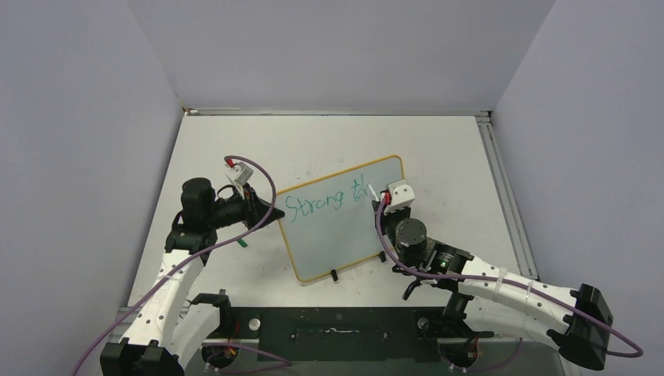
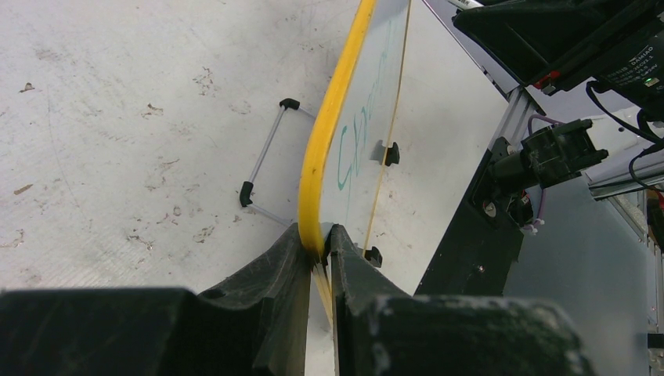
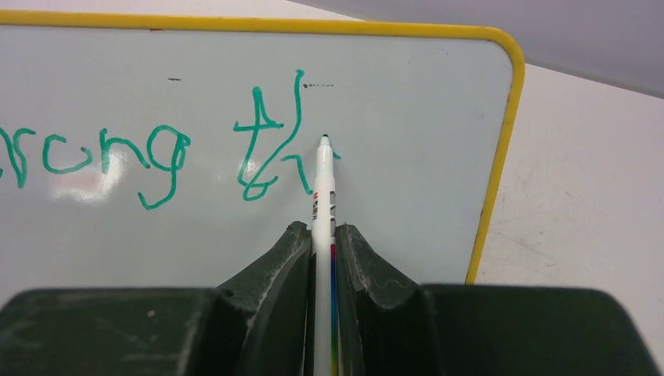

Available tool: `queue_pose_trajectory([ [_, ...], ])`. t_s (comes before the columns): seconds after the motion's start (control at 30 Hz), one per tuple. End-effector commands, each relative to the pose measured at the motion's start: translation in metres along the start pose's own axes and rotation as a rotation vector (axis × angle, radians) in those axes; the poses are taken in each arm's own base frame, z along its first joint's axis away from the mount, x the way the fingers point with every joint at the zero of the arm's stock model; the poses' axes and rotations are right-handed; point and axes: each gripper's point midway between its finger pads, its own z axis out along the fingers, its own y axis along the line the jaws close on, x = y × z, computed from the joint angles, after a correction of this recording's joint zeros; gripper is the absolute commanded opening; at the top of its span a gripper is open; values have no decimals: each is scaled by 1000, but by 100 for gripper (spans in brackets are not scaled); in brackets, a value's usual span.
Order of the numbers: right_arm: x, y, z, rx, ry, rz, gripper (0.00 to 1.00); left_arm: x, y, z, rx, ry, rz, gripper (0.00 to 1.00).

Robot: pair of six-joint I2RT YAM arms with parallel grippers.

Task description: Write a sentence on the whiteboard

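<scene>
The left gripper (image 2: 316, 237) is clenched on the yellow left edge of the whiteboard (image 1: 333, 235), which rests on the table (image 1: 235, 149) between the arms. The sentence (image 3: 149, 153) reads "Strong th" (green ink). The right gripper (image 3: 322, 235) clamps a white marker (image 3: 323, 184), its tip just right of the "h"

**Space under the writing, both board ends taken**

The whiteboard (image 1: 333, 235) is bare below the sentence (image 1: 317, 202) and right of the marker (image 3: 323, 184) tip. The left gripper (image 2: 317, 244) clamps its left edge. The right gripper (image 3: 322, 244), pinching the marker, crowds its right end. Open table (image 1: 329, 145) lies beyond.
</scene>
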Motion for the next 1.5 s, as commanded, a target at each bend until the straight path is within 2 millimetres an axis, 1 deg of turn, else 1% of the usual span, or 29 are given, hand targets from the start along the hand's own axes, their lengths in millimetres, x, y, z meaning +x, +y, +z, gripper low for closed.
queue_pose_trajectory([
  [0.0, -28, 2, 6, 0, -61, 31, 5, -10, -1, -1, -4, -27, 69, 0],
  [0.3, -16, -12, 0, 54, -27, 50, 5, -9, 0, 0, -5, -26, 67, 0],
  [0.4, -10, -14, -2, 58, -8, 57, 5, -9, -1, -1, -4, -26, 68, 0],
  [0.63, 4, -10, -4, 36, 31, 69, 5, -9, -1, -1, -4, -27, 69, 0],
  [0.83, 22, -7, -7, 19, 77, 90, 5, -10, -1, -1, -2, -27, 70, 0],
  [0.97, 26, -5, -10, 10, 81, 102, 5, -9, -1, -1, -2, -26, 70, 0],
  [1.13, 21, -7, -8, 27, 63, 97, 5, -10, -1, -1, -2, -27, 69, 0],
  [1.37, -6, -8, -2, 39, -15, 92, 5, -9, -1, 0, -2, -25, 69, 0],
  [1.47, -12, -7, 2, 40, -33, 82, 5, -9, 0, 0, -3, -24, 67, 0],
])
